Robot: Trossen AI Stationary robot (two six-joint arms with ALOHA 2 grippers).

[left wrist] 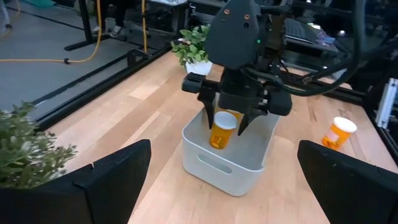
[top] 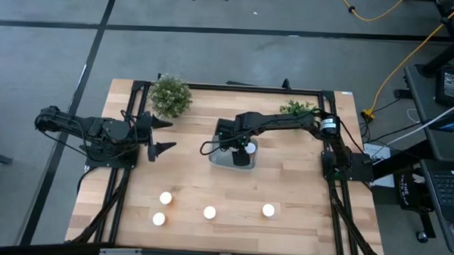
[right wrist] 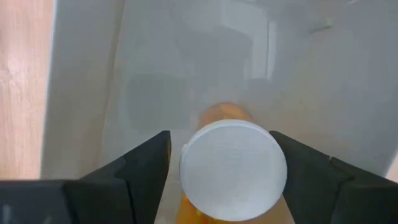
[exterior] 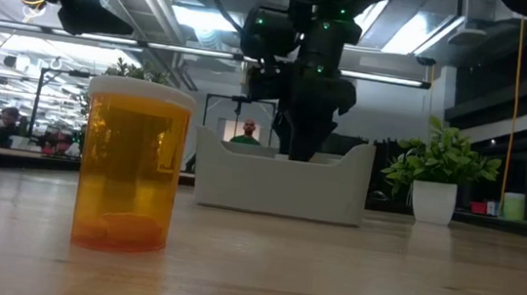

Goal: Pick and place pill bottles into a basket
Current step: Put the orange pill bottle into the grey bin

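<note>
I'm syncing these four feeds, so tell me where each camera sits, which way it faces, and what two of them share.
High: overhead, straight down on the table; both arms, left gripper open beside a plant.
Low: table height, level past a near bottle to the basket; right arm above.
Left wrist: looks across at the right gripper over the basket; own fingers below.
Right wrist: looks down into the basket at the held bottle.
Shared: both wrist views show that bottle.

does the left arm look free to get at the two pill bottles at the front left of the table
Probably yes. The left pincer is open, and bare table lies between it and the two pill bottles. The right pincer is over the basket.
</note>
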